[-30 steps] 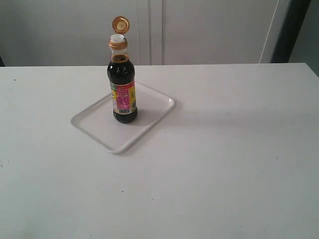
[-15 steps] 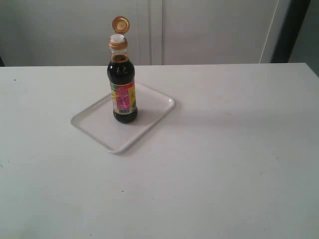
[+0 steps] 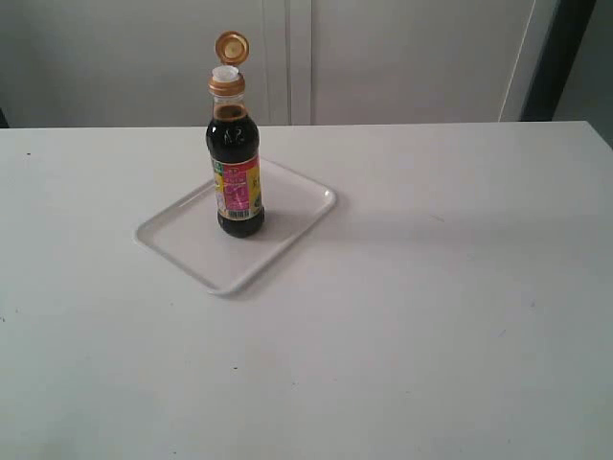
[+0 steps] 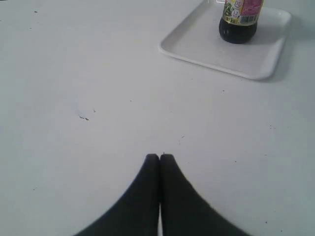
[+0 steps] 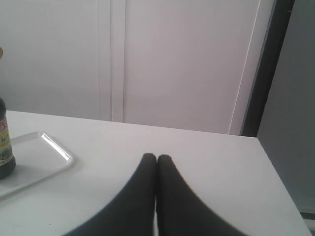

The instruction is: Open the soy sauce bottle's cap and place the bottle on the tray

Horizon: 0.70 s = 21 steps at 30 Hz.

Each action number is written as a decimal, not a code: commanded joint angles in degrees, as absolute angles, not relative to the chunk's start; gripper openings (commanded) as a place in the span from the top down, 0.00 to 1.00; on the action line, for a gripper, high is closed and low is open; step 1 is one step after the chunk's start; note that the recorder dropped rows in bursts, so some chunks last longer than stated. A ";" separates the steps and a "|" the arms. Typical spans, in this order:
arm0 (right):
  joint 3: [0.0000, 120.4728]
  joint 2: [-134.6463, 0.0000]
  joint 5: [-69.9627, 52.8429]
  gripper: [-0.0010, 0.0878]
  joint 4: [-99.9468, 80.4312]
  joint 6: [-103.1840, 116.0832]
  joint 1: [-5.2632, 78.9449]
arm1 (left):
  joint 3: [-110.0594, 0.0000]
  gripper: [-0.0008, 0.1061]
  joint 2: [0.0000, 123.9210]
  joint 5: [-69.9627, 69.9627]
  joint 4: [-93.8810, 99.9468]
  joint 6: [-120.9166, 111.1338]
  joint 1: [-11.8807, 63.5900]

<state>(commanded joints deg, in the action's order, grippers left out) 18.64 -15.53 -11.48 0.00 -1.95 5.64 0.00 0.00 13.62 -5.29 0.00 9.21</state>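
The soy sauce bottle (image 3: 237,168) stands upright on the white tray (image 3: 192,247), left of the table's middle in the exterior view. Its golden cap (image 3: 231,47) is flipped up, and the white spout (image 3: 226,73) shows under it. No arm appears in the exterior view. The left wrist view shows the bottle's base (image 4: 238,22) on the tray (image 4: 256,59), far from my left gripper (image 4: 159,157), which is shut with nothing in it. In the right wrist view my right gripper (image 5: 156,157) is shut and holds nothing, well apart from the bottle (image 5: 6,142) and the tray (image 5: 49,157).
The white table (image 3: 431,287) carries only the tray and the bottle. White cabinet doors (image 3: 383,57) stand behind its far edge. A dark vertical strip (image 3: 560,57) rises at the back right.
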 joint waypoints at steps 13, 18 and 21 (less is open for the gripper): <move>5.64 -6.92 -13.08 0.99 0.47 -2.57 5.64 | 0.00 0.99 0.00 13.62 -5.29 0.00 9.21; 1.39 -3.35 -13.08 0.99 0.59 -2.57 5.64 | 0.00 0.99 0.00 13.62 -5.29 0.00 9.21; 0.00 -1.72 -13.00 0.99 0.59 -2.35 5.64 | 0.00 0.99 0.00 13.62 -5.29 0.00 9.21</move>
<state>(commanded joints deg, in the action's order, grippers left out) 0.00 -1.72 -13.00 0.59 -2.35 5.64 0.00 0.00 13.62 -5.29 0.00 9.21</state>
